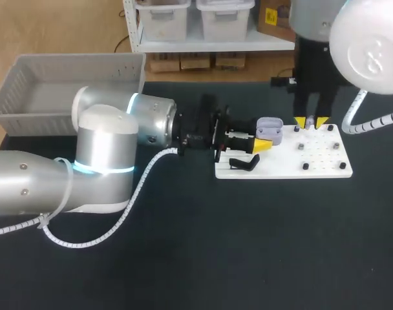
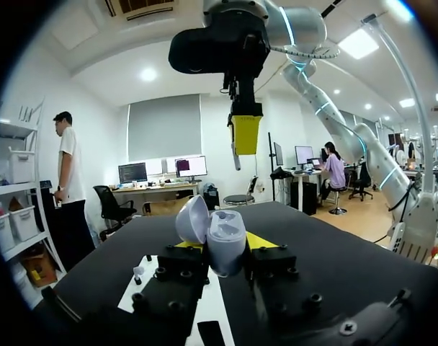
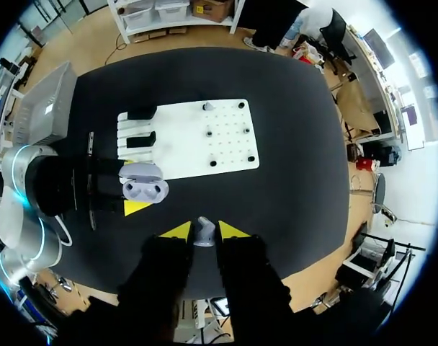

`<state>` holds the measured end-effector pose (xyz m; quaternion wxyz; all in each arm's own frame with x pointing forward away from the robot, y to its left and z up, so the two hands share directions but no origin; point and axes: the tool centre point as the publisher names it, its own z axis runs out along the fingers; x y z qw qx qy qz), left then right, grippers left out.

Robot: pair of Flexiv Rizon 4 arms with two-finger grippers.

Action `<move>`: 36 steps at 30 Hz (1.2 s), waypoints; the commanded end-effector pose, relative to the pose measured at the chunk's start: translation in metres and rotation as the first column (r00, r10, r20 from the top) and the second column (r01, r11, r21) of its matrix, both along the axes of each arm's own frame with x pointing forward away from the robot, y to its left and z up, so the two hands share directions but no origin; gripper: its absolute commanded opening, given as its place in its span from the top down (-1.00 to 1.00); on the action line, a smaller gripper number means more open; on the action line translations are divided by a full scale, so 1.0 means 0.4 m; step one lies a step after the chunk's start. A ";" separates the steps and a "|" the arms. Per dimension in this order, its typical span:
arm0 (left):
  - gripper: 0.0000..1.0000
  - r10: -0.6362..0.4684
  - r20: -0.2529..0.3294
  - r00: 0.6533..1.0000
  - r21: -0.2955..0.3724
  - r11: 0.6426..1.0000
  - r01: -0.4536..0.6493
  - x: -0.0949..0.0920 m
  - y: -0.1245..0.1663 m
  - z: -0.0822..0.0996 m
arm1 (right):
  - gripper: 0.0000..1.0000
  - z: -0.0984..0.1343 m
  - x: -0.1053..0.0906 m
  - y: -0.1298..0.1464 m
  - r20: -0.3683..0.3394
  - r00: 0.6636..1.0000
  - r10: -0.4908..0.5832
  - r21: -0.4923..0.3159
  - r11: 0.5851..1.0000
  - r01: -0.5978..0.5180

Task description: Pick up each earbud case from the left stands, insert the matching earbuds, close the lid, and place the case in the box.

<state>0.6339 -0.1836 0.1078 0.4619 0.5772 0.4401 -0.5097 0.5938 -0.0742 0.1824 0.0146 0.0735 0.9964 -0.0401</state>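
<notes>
A lavender earbud case (image 1: pixel 269 128) with its lid up is held over the left end of the white board (image 1: pixel 326 169). My left gripper (image 1: pixel 266 137) is shut on it from both sides. In the left wrist view the case (image 2: pixel 225 244) sits between the yellow tips with its wells showing. My right gripper (image 1: pixel 311 122) hangs over the board's far edge, to the right of the case. It is shut on a small white earbud (image 3: pixel 203 232). In the right wrist view the case (image 3: pixel 144 184) lies above and to one side of the earbud.
A black stand (image 1: pixel 245 163) sits on the board's left end, and small pegs dot its right part. The grey box (image 1: pixel 67 90) stands at the table's back left. Dark open tabletop spreads in front of the board.
</notes>
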 end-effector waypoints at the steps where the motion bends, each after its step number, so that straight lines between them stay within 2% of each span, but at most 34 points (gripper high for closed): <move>1: 1.00 0.009 0.003 1.000 -0.003 1.000 -0.009 -0.006 0.007 0.000 | 1.00 -0.003 0.000 0.001 0.001 1.000 0.000 0.001 1.000 0.000; 18: 1.00 0.009 0.003 1.000 -0.003 1.000 -0.009 -0.006 0.007 0.000 | 1.00 -0.003 0.000 0.001 0.001 1.000 0.000 0.001 1.000 0.000; 21: 1.00 0.009 0.003 1.000 -0.003 1.000 -0.009 -0.006 0.007 0.000 | 1.00 -0.005 0.003 0.036 0.016 0.999 -0.040 -0.022 0.999 0.040; 22: 1.00 0.009 0.003 1.000 -0.003 1.000 -0.009 -0.006 0.007 0.000 | 1.00 -0.007 0.002 0.045 0.034 0.998 -0.055 -0.081 0.995 0.057; 23: 1.00 0.009 0.003 1.000 -0.003 1.000 -0.009 -0.006 0.007 0.000 | 1.00 -0.008 0.003 0.052 0.036 0.997 -0.068 -0.091 0.993 0.071; 24: 1.00 0.009 0.003 1.000 -0.003 1.000 -0.009 -0.006 0.007 0.000 | 1.00 -0.006 0.003 0.060 0.030 0.995 -0.091 -0.060 0.994 0.093; 26: 1.00 0.009 0.003 1.000 -0.003 1.000 -0.009 -0.006 0.007 0.000 | 1.00 -0.002 0.005 0.068 0.042 0.991 -0.128 -0.077 0.988 0.130; 30: 1.00 0.009 0.003 1.000 -0.003 1.000 -0.009 -0.006 0.007 0.000 | 1.00 0.006 0.011 0.076 0.046 0.976 -0.213 -0.043 0.976 0.215; 36: 1.00 0.009 0.003 1.000 -0.003 1.000 -0.009 -0.006 0.007 0.000 | 1.00 -0.002 0.010 0.093 0.042 0.959 -0.280 -0.035 0.959 0.281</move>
